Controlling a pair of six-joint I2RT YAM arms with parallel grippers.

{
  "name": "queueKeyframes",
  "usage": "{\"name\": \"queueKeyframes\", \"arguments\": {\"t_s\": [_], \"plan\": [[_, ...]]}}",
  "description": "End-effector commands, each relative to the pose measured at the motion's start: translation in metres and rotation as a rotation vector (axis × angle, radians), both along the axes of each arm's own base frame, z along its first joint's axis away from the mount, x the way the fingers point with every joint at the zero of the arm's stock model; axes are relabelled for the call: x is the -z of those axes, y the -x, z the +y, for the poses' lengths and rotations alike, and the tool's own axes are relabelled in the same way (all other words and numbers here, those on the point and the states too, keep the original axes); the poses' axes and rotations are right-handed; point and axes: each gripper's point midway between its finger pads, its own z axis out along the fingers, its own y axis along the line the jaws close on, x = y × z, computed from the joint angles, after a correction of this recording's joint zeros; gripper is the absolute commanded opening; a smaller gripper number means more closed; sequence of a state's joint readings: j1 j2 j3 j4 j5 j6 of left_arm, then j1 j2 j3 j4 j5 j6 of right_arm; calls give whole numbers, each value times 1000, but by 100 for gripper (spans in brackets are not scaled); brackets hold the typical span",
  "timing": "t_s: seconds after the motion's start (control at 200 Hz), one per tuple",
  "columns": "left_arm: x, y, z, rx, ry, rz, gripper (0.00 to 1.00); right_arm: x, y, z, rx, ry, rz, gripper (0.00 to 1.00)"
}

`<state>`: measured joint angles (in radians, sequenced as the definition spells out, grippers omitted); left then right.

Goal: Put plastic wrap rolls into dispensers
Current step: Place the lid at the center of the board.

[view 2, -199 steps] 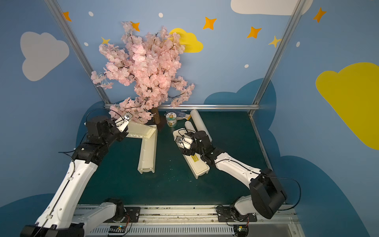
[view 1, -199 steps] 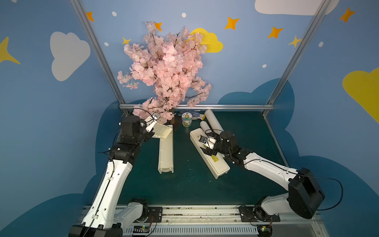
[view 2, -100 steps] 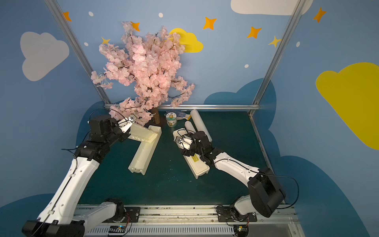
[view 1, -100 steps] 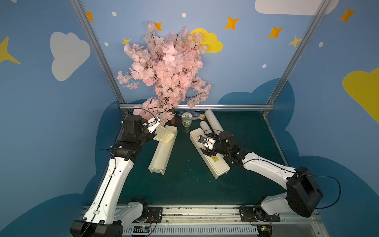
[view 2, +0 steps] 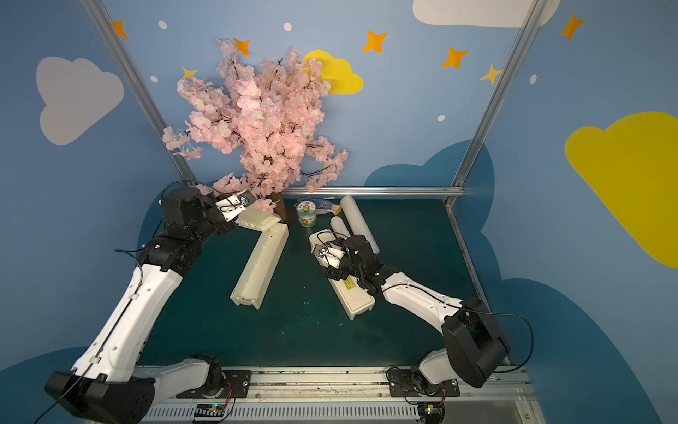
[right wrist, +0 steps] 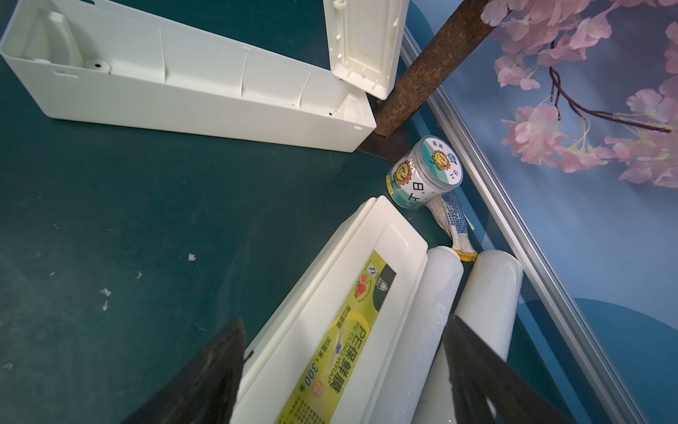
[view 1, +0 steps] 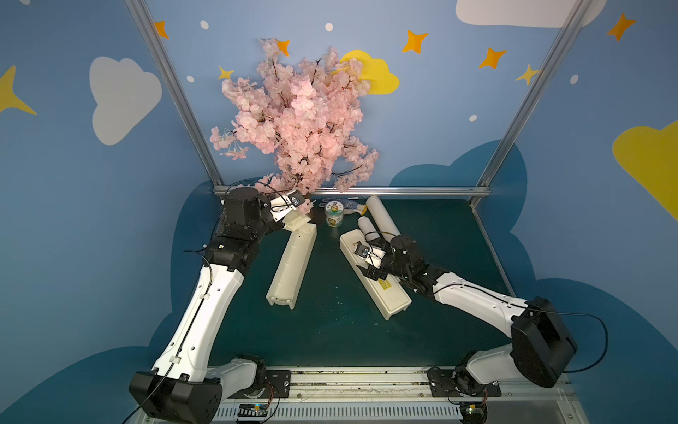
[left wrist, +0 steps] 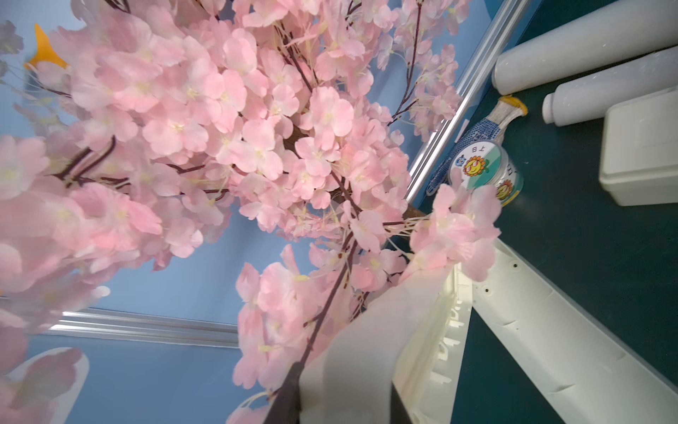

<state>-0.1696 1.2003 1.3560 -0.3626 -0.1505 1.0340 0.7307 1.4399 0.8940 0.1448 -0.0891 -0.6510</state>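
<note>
The left claw (view 2: 240,220) seems clenched on the lid (view 2: 259,221) of the open dispenser (view 2: 260,268), while the right claw (right wrist: 345,323) hangs released, spread over the closed dispenser (right wrist: 330,279) and a roll (right wrist: 436,293).

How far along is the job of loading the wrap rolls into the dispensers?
Done: left dispenser is open and empty. In hand: left jaws hold its lid up; right jaws stand open over the closed right dispenser. Left: both rolls lie on the table, unloaded.
</note>
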Motion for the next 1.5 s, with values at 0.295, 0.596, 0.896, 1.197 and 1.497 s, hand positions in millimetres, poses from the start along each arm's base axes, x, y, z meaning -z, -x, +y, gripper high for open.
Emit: {"name": "queueKeyframes", "arguments": {"t_s": [0.295, 0.596, 0.896, 1.197, 1.497], "plan": [[8, 1, 57, -117, -217, -37, 3, -1, -1, 18, -28, -28, 22, 84], [85, -7, 99, -194, -268, 44, 3, 2, 5, 23, -43, -31, 37, 84], [155, 52, 84, -138, -153, 228, 11, 10, 11, 19, -39, -22, 50, 84], [195, 96, 90, -208, -98, 325, 52, 12, 15, 20, -48, -36, 64, 84], [226, 119, 88, -214, -34, 408, 58, 13, 21, 15, -44, -40, 63, 84]]}}
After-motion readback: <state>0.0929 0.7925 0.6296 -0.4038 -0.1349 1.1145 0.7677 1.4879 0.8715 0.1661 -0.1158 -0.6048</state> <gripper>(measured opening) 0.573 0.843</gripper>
